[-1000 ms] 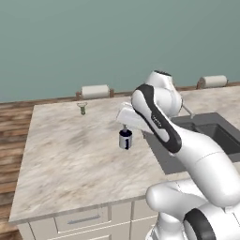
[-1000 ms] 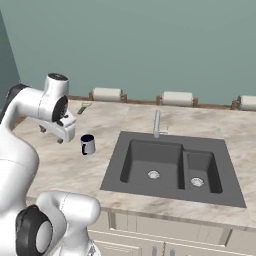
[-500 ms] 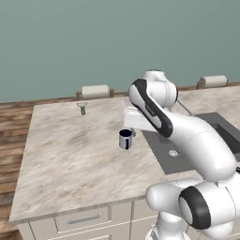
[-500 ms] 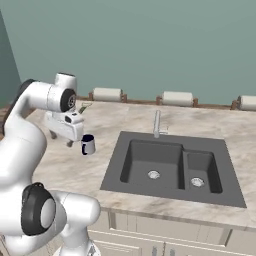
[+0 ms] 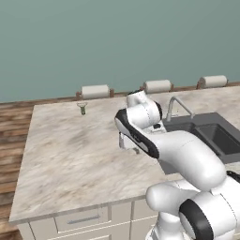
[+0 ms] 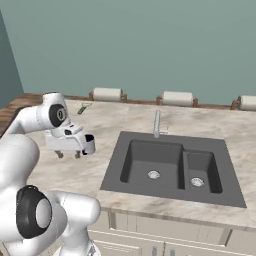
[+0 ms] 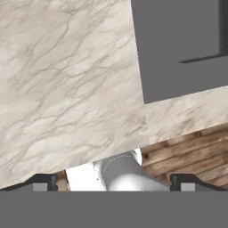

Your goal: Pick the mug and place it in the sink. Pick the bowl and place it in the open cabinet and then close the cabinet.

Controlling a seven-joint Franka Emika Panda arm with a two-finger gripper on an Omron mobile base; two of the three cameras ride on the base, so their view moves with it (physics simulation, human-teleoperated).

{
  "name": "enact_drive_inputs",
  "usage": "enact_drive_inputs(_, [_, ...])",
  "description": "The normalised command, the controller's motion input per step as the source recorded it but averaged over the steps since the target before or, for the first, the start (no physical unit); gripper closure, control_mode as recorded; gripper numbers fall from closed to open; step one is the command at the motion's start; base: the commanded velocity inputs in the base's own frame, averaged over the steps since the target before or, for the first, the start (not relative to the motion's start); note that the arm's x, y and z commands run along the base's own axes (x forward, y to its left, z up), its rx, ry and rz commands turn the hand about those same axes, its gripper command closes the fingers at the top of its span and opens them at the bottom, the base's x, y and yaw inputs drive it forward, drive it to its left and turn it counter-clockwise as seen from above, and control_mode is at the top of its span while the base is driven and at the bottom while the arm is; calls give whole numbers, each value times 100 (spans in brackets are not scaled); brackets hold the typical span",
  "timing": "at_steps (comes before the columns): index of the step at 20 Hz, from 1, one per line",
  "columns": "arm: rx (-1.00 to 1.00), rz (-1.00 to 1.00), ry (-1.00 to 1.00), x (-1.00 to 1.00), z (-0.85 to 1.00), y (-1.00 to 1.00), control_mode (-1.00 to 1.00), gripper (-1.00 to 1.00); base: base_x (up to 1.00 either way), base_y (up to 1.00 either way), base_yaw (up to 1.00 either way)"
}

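The white and dark blue mug stands on the marble counter, left of the dark grey double-basin sink. My gripper hangs low just left of the mug, its fingers pointing down at the counter, open and holding nothing. In the left base view the gripper and forearm cover the mug's spot, with the sink to the right. In the hand view the two fingertips stand far apart above bare marble, with a corner of the sink at the upper right. The bowl and the open cabinet are out of view.
A chrome faucet rises behind the sink. Paper towel rolls line the counter's back edge. A small green item lies at the far left corner. Wood floor lies beyond the counter's left edge.
The hand has turned and come down from above the mug to counter height beside it. The mug stays where it was.
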Motion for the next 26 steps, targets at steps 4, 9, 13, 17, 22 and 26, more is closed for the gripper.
enact_drive_inputs(4, [-9, 21, -13, -1, -28, -18, -100, -100, 0, 0, 0])
enact_drive_inputs(9, [1, 8, 0, 5, 0, -4, -100, -100, 0, 0, 0])
enact_drive_inputs(13, [10, 5, 0, 18, 0, 0, -100, -100, 0, 0, 0])
enact_drive_inputs(17, [9, 6, 0, 33, 0, 0, -100, -100, 0, 0, 0])
enact_drive_inputs(22, [10, 7, 0, 53, 0, 0, -100, -100, 0, 0, 0])
enact_drive_inputs(26, [0, 5, -3, 55, 0, 2, -100, -100, 0, 0, 0])
